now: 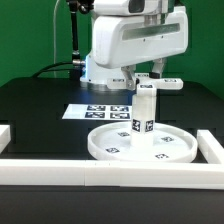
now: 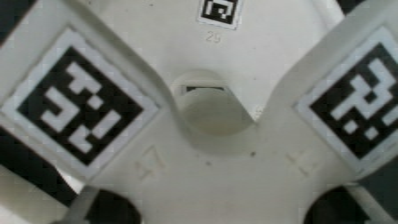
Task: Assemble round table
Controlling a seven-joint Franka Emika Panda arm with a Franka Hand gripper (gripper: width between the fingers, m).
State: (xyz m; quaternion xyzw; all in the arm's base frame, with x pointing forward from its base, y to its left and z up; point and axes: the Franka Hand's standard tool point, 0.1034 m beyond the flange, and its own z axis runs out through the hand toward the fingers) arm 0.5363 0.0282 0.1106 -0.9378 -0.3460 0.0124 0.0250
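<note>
Clamping the tagged white cross-shaped foot (image 2: 210, 150), end effector (image 1: 150, 80) sits over upright leg (image 1: 145, 112).

Exterior view: 1 camera before the round disc (image 1: 140, 152), slightly raised, facing the robot base (image 1: 100, 68) behind it, at middling range.
Wrist view: 1 camera above the disc, very near, facing down.
Shared: cross-shaped foot (image 2: 199, 130).

The leg (image 1: 145, 115) stands upright on the round disc (image 1: 175, 146), the gripper (image 1: 149, 84) at its top.
</note>
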